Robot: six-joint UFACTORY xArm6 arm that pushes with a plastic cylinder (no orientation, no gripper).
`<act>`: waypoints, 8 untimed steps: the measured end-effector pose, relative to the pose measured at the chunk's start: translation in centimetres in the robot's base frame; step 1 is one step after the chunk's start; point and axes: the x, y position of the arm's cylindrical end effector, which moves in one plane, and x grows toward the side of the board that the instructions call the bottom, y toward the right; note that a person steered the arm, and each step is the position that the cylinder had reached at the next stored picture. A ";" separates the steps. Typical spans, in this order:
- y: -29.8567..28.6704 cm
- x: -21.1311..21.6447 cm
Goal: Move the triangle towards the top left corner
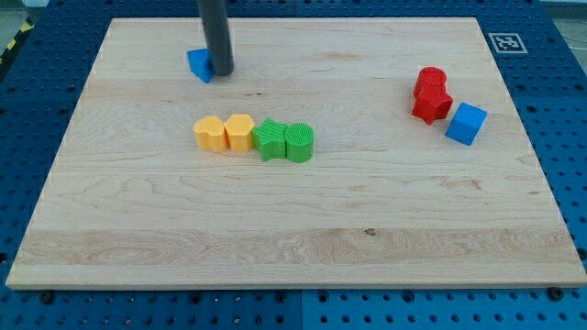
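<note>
Looking from the near edge of the wooden board (pixel 275 247) outward, I find the near half bare, so nothing there bears on the job. Further in, around the middle, four blocks sit in a tight row, each touching the next: a yellow block (pixel 210 133) at the left end, a second yellow block (pixel 239 131), a green star-like block (pixel 270 139) and a green rounded block (pixel 299 142) at the right end. They lie well apart from my work and I judge they need no attention. Off to the right, a little farther, a red rounded block (pixel 430 81) touches a second red block (pixel 432 102) just nearer, with a blue cube (pixel 466 123) just beside that pair on its right. Farthest of all, in the far left part of the board, sits the blue triangle (pixel 199 64), the piece I am meant to move, already close to the far edge. My tip (pixel 222 71) rests against its right side, touching or nearly so, and I take that placing as deliberate: pressing from the right sends the triangle leftward toward the far left corner. I carry no jaws at all, only a straight dark rod, so nothing is gripped; the block is merely shoved. Some ground remains between triangle and corner.
</note>
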 end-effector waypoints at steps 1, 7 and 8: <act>-1.7 -0.5; -7.5 2.6; -7.6 2.3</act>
